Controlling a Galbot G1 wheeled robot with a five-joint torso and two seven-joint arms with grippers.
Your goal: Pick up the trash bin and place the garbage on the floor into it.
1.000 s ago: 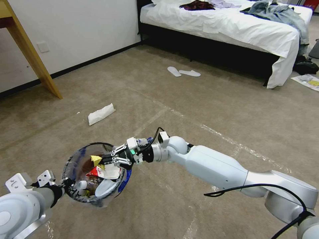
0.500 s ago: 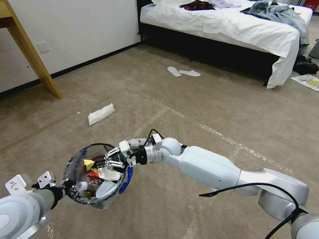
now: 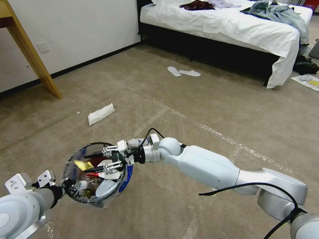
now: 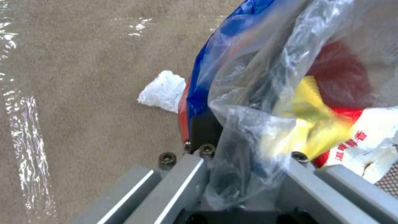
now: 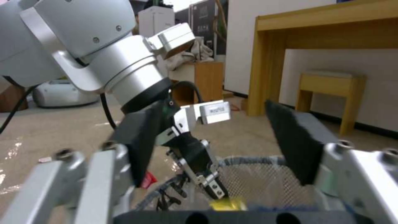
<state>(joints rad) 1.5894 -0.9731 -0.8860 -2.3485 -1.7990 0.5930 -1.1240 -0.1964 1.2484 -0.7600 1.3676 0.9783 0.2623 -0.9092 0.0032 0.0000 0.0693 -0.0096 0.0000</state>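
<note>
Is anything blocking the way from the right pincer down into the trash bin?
Nothing visible does. The right pincer hangs open directly over the mouth of the trash bin, which the left pincer holds by the rim. A yellow scrap, just let go by it, is falling into the bin.

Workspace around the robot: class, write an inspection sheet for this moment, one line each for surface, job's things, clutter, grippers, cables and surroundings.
Surface: beige carpet with shiny tape lines.
Job's things: trash bin held off the floor, holding red wrappers and white litter, a yellow scrap falling into it; a white tissue lies on the carpet beyond it; the left wrist view shows another white wad beside the bin.
Clutter: white slippers near the bed; paper on the floor at right.
Grippers: left gripper clamped on the bin's rim; right gripper open over the bin's mouth.
Cables: black cable looping along the right arm.
Surroundings: bed with clothes, wooden table leg, white wall.
</note>
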